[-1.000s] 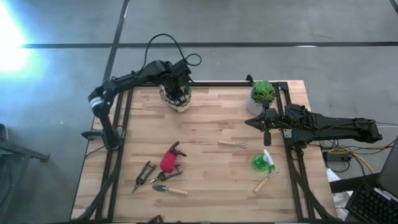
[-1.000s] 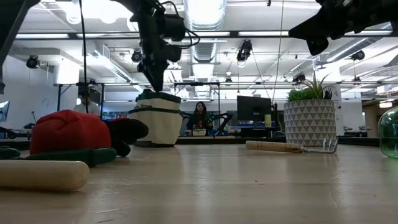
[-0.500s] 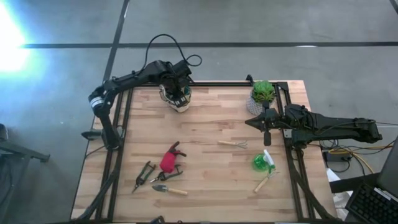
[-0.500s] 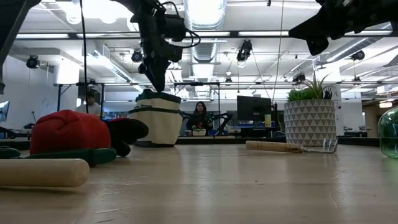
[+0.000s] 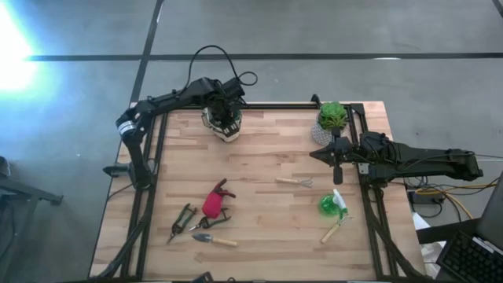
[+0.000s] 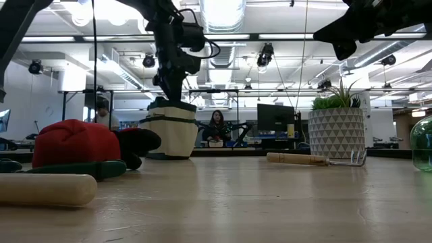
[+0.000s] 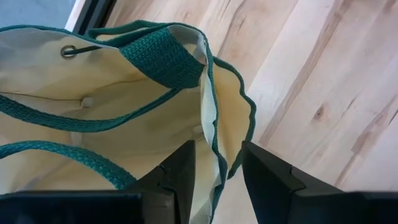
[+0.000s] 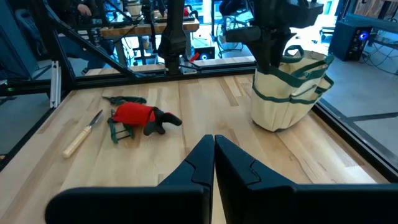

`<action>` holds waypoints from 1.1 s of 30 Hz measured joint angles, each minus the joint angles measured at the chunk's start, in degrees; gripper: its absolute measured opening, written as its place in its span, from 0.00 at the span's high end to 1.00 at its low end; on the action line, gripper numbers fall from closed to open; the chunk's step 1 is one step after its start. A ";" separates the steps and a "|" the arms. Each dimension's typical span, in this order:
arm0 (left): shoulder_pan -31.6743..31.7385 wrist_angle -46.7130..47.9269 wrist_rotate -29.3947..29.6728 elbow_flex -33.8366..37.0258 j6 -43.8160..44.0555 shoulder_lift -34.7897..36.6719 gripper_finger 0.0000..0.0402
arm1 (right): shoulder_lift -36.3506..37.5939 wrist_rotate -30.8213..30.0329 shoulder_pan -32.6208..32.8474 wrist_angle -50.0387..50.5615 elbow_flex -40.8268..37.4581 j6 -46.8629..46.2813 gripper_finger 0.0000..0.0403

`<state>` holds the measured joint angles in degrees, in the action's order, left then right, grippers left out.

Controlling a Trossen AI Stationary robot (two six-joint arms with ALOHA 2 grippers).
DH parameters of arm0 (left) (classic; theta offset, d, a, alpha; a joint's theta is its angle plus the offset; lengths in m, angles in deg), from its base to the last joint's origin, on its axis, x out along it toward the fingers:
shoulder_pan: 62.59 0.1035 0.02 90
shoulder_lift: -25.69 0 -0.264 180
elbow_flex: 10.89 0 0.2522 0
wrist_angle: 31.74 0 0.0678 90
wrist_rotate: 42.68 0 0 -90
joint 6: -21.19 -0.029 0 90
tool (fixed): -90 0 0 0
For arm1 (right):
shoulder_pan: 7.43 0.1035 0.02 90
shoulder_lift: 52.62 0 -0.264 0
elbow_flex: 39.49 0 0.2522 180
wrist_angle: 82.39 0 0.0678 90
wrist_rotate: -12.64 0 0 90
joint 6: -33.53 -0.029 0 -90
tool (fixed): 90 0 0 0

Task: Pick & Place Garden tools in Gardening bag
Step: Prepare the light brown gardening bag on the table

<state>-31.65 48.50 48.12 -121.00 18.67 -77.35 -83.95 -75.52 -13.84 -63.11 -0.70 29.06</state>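
Observation:
The beige gardening bag [image 5: 226,124] with green trim stands upright at the table's far left; it also shows in the low view [image 6: 169,128]. My left gripper [image 7: 217,168] points down at its top rim and is part open around it. My right gripper [image 8: 214,149] is shut and empty, hovering over the right side [image 5: 336,173]. On the table lie a red-and-black piece [image 5: 214,203], pruners [image 5: 182,220], a trowel [image 5: 214,240], a fork [image 5: 295,181], a green spray bottle [image 5: 330,206] and another wooden-handled tool [image 5: 333,230]. My left gripper has the bag's top rim [image 7: 208,134] between its fingers, one finger [image 7: 183,171] inside the bag and one [image 7: 261,171] outside, beside a green handle strap. The fingers come from above, pointing down. The bag stands on the table with its bottom down.
A green plant in a white patterned pot [image 5: 332,122] stands at the far right, close to my right arm. Black frame rails [image 5: 149,181] run along the table's left and right edges. Bare wood [image 5: 267,145] lies between the bag and the tools.
My left gripper has come down a little over the bag's top. The bag stands where it was.

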 joint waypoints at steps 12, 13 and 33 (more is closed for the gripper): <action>0.00 -1.48 0.04 0.09 -0.31 -0.15 0.71 | 0.00 0.00 0.01 0.00 0.00 0.00 0.98; 0.01 -1.50 0.04 0.21 -0.31 -0.15 0.72 | 0.00 0.00 0.00 0.01 0.00 0.00 0.98; 0.02 -5.73 -0.63 4.74 -4.30 -0.15 0.98 | 0.00 -0.02 0.02 0.00 0.00 0.00 0.98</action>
<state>-31.63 42.77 47.49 -116.26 14.37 -77.51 -83.95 -75.54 -13.82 -63.11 -0.70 29.06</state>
